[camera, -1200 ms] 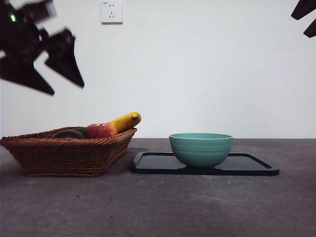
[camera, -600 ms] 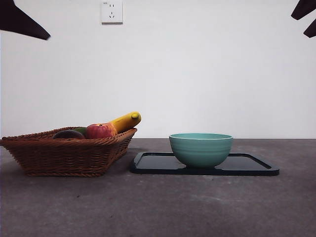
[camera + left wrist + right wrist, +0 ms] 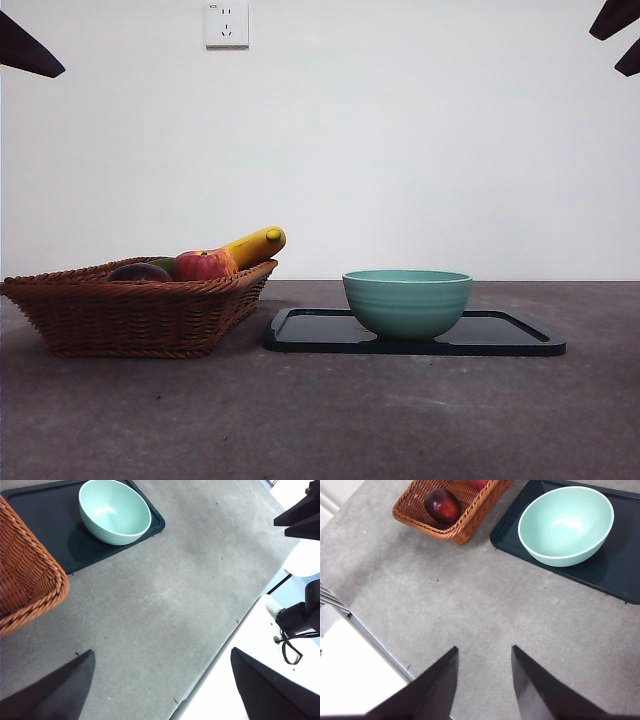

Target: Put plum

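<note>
- Front view: the plum [image 3: 138, 271] sits low in the wicker basket [image 3: 140, 318] on the grey surface [image 3: 320, 420], only its dark top peeking over the rim.
- Beside it there's a red apple [image 3: 203, 265], a sliver of green fruit [image 3: 166, 265] between the two, and a banana [image 3: 255, 245] poking up over the basket's edge.
- Just beside the basket, a black tray [image 3: 500, 335] carries a teal bowl [image 3: 407, 301]; a wall socket [image 3: 226, 23] is high on the white wall.
- Only black tips show at both top corners; both arms are up and away from the things.
- Left wrist view: the left end effector [image 3: 160, 687] hangs over bare surface near its edge, jaws wide apart, nothing between them; the basket corner, tray and bowl are well off from it.
- Right wrist view: the right end effector [image 3: 482, 680] has its jaws parted with a narrow gap, empty, over bare surface.
- From here the plum is plain, glossy maroon, lying in the basket's corner, well apart from the bowl on the tray.
</note>
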